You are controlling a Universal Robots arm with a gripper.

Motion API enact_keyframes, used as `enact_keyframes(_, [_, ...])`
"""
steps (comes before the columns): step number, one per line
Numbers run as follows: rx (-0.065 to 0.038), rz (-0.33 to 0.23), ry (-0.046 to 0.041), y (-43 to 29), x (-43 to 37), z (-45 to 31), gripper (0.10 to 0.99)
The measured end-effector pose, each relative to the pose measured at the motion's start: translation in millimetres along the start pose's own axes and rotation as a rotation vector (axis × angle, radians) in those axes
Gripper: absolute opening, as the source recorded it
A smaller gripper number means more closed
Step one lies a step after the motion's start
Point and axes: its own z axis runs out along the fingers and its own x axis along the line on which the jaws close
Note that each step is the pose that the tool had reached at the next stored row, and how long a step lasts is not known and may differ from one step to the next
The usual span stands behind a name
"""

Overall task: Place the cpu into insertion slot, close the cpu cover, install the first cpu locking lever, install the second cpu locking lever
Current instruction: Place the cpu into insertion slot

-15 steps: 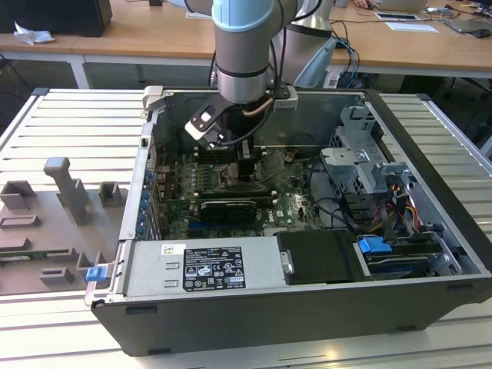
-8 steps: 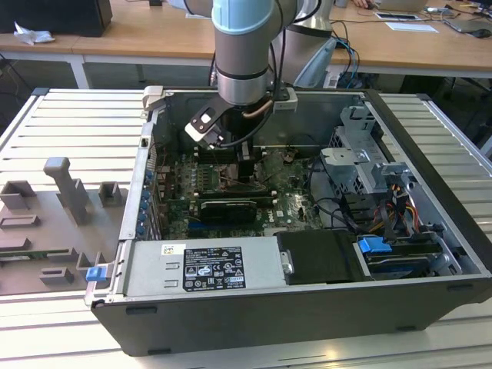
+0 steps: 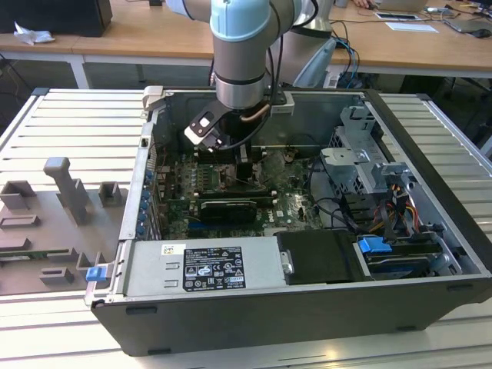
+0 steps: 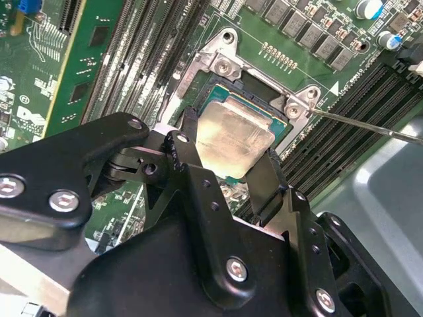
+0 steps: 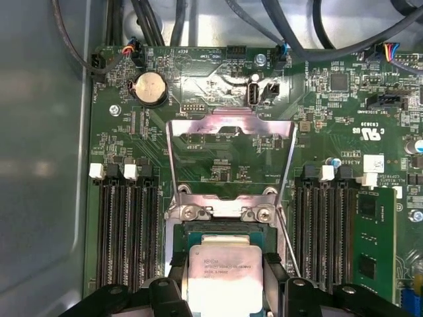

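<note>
The cpu is being gripped by the end effector. Its two black fingers are being held against opposite edges of the chip, parted no wider than the chip itself. In both wrist views the pale metal face is being shown turned up between the fingers. The chip is being held directly over the dark centre of the insertion slot, inside its silver rim. Whether it is fully seated in the insertion slot cannot be told.

The cpu cover is being kept swung open. It is hinged at the insertion slot's far edge from the end effector, and the green circuit board is being seen through its window. A thin locking lever is being shown unlatched, slanting away from one corner of the insertion slot. Long black memory slots are being seen on both sides of the insertion slot.

In the exterior view the arm is being reached down into the open computer case. The case is being carried on the ribbed tabletop, with the end effector low over the insertion slot's area of the board.
</note>
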Motion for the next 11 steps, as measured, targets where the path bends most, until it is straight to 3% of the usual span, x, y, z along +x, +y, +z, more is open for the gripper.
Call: enact_keyframes(11, [0.0,0.011,-0.0033,0.5,0.1,3.3,0.541])
